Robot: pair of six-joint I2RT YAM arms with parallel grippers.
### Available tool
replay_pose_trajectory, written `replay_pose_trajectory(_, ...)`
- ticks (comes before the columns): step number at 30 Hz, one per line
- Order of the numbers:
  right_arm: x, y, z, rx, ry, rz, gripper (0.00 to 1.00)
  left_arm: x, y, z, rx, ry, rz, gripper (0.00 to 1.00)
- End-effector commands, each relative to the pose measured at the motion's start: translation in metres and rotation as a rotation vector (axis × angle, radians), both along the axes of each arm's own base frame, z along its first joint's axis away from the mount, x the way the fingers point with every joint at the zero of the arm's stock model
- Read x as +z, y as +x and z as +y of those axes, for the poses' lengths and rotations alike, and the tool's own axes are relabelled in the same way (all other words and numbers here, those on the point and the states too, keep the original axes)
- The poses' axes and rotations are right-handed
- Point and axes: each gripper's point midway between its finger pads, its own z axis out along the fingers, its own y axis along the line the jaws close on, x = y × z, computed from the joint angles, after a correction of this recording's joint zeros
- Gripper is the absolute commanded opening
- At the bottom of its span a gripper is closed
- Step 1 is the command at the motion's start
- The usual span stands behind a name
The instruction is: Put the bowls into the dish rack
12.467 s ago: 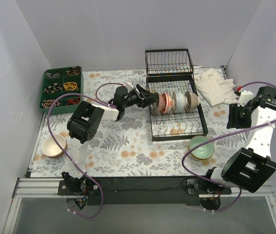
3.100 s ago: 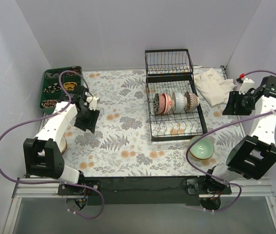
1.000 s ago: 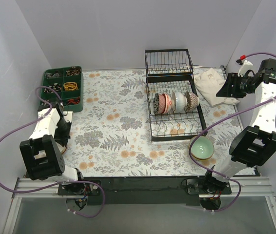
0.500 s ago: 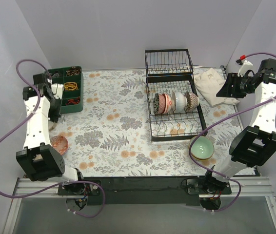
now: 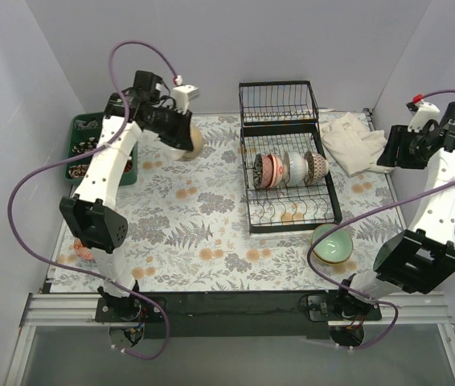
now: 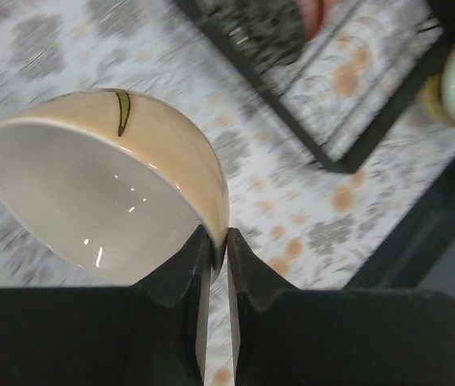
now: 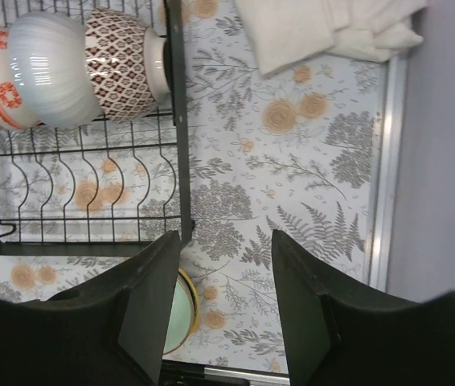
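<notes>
A cream bowl [image 6: 107, 185] hangs tilted above the floral table [image 5: 203, 217], left of the dish rack [image 7: 176, 121], its rim pinched between the left gripper's [image 6: 218, 237] nearly closed jaws. Several bowls [image 5: 288, 169] stand in the rack, with a pale green bowl [image 5: 332, 244] just beside it. The right gripper [image 7: 226, 241] hovers half open, empty.

Your cream bowl [image 6: 107, 185]: glossy glazed ceramic, highlights inside. Dish rack [image 7: 176, 121]: thin black wire, smooth. You'll find the white cloth [image 7: 332, 32] soft and creased, the counter [image 5: 203, 217] cover matt.
</notes>
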Motion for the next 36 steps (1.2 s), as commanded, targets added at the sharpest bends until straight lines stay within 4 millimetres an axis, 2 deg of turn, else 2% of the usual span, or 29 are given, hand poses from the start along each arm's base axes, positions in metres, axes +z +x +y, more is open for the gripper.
replay_pose_trajectory(1,0.017,-0.023,-0.020,-0.121,-0.100,-0.025,0.59,0.077,-0.030,-0.098,-0.269,-0.422,-0.052,0.00)
replay_pose_trajectory(2,0.017,-0.027,-0.024,-0.142,-0.120,-0.021,0.59,0.081,-0.032,-0.108,-0.280,-0.468,-0.055,0.00)
replay_pose_trajectory(3,0.015,-0.031,-0.027,-0.160,-0.126,-0.013,0.59,0.116,-0.027,-0.120,-0.316,-0.559,-0.213,0.00)
replay_pose_trajectory(4,0.017,-0.035,-0.027,-0.171,-0.136,-0.018,0.59,0.095,-0.038,-0.132,-0.293,-0.632,-0.082,0.00)
replay_pose_trajectory(5,0.016,-0.039,-0.033,-0.197,-0.159,-0.008,0.59,0.097,-0.040,-0.140,-0.291,-0.683,-0.093,0.00)
replay_pose_trajectory(6,0.011,-0.043,-0.036,-0.214,-0.169,0.004,0.60,0.125,-0.038,-0.150,-0.340,-0.762,-0.251,0.00)
replay_pose_trajectory(7,0.011,-0.047,-0.038,-0.238,-0.176,0.009,0.61,0.132,-0.050,-0.161,-0.337,-0.827,-0.218,0.00)
replay_pose_trajectory(8,0.008,-0.050,-0.041,-0.253,-0.186,0.019,0.61,0.119,-0.052,-0.170,-0.339,-0.845,-0.197,0.00)
replay_pose_trajectory(9,0.004,-0.054,-0.043,-0.263,-0.186,0.033,0.61,0.128,-0.055,-0.179,-0.375,-0.885,-0.243,0.00)
replay_pose_trajectory(10,0.003,-0.055,-0.045,-0.269,-0.193,0.033,0.60,0.115,-0.058,-0.195,-0.387,-0.901,-0.189,0.00)
replay_pose_trajectory(11,0.001,-0.058,-0.047,-0.279,-0.198,0.041,0.61,0.109,-0.060,-0.203,-0.362,-0.929,-0.119,0.00)
replay_pose_trajectory(12,0.000,-0.059,-0.048,-0.285,-0.201,0.046,0.60,0.115,-0.061,-0.210,-0.383,-0.977,-0.137,0.00)
replay_pose_trajectory(13,-0.001,-0.060,-0.048,-0.287,-0.202,0.048,0.60,0.103,-0.063,-0.223,-0.386,-0.998,-0.088,0.00)
replay_pose_trajectory(16,-0.002,-0.065,-0.051,-0.299,-0.218,0.057,0.60,0.101,-0.067,-0.245,-0.372,-1.077,-0.033,0.00)
replay_pose_trajectory(17,-0.003,-0.066,-0.051,-0.299,-0.222,0.061,0.60,0.089,-0.063,-0.253,-0.363,-1.078,-0.002,0.00)
replay_pose_trajectory(19,-0.005,-0.070,-0.051,-0.297,-0.229,0.064,0.60,0.092,-0.070,-0.266,-0.382,-1.123,0.011,0.00)
replay_pose_trajectory(20,-0.010,-0.072,-0.050,-0.296,-0.227,0.078,0.60,0.084,-0.068,-0.273,-0.384,-1.132,0.016,0.00)
replay_pose_trajectory(26,-0.022,-0.083,-0.045,-0.292,-0.226,0.099,0.60,0.079,-0.077,-0.312,-0.398,-1.189,0.037,0.00)
replay_pose_trajectory(27,-0.023,-0.084,-0.044,-0.292,-0.224,0.102,0.59,0.067,-0.075,-0.320,-0.390,-1.183,0.059,0.00)
replay_pose_trajectory(28,-0.024,-0.084,-0.044,-0.291,-0.221,0.104,0.60,0.068,-0.078,-0.327,-0.392,-1.195,0.071,0.00)
replay_pose_trajectory(30,-0.028,-0.085,-0.042,-0.284,-0.212,0.111,0.59,0.058,-0.076,-0.336,-0.373,-1.196,0.097,0.00)
replay_pose_trajectory(31,-0.029,-0.085,-0.042,-0.281,-0.212,0.113,0.59,0.047,-0.077,-0.344,-0.365,-1.189,0.117,0.00)
replay_pose_trajectory(36,-0.040,-0.089,-0.039,-0.265,-0.202,0.140,0.59,0.029,-0.079,-0.364,-0.355,-1.183,0.130,0.00)
